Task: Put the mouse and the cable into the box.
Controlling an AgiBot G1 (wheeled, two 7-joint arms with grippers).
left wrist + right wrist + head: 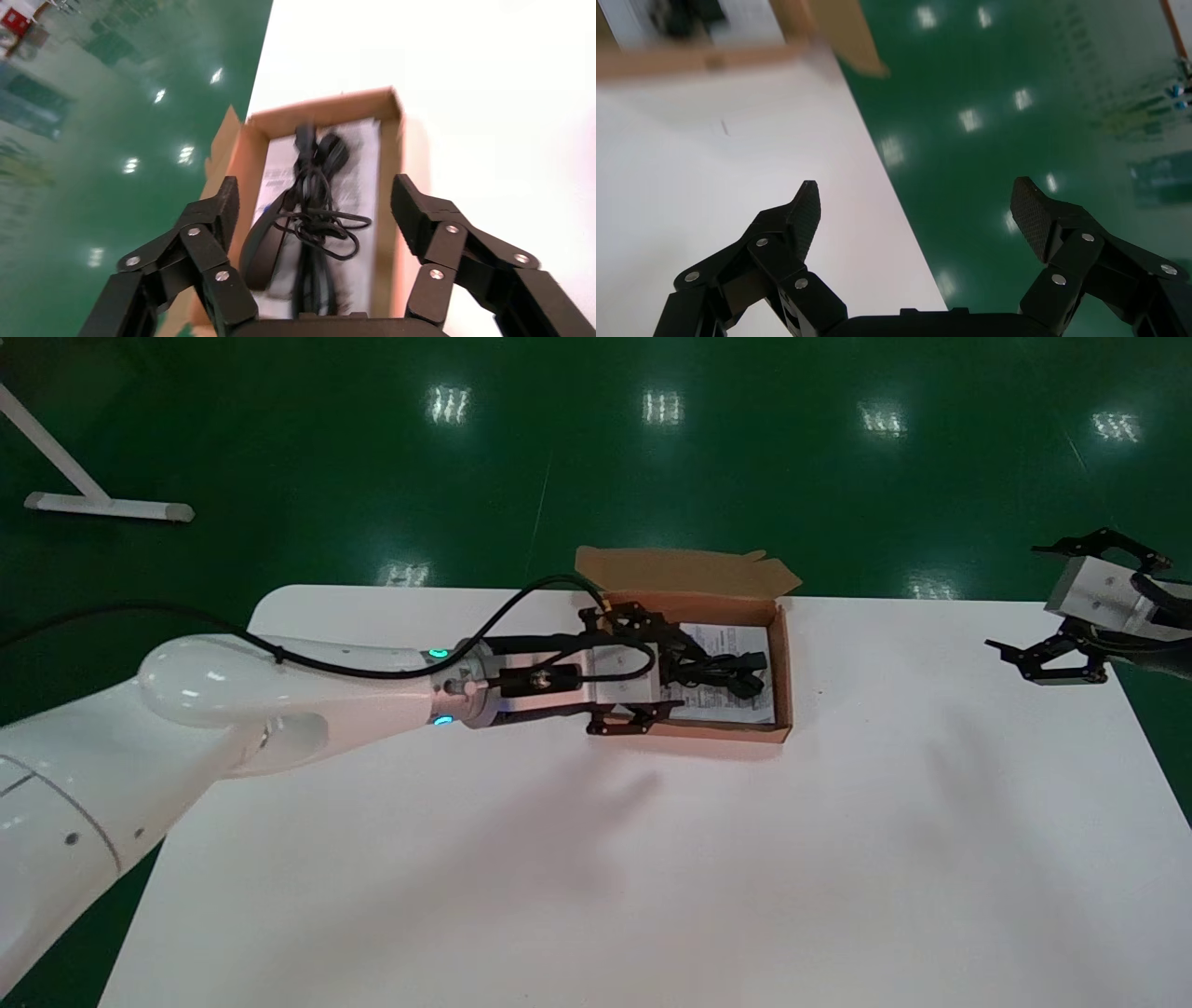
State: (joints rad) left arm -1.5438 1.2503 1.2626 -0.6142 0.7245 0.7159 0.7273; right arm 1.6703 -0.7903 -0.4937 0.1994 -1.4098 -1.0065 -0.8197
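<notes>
Both spread apart: left hand (666, 668) over box (783, 663), cable (722, 672) atop unreadable printed sheet (736, 640); right hand (916, 196) moving.

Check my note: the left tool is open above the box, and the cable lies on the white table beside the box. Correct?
Not quite. The left tool is open above the box, but the cable lies inside the box on the printed sheet, not on the table beside it. The left wrist view shows this.

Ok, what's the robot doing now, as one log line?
left gripper: fingers open, over box | cable: lying in box on paper | right gripper: fingers open, moving by table's right edge
</notes>
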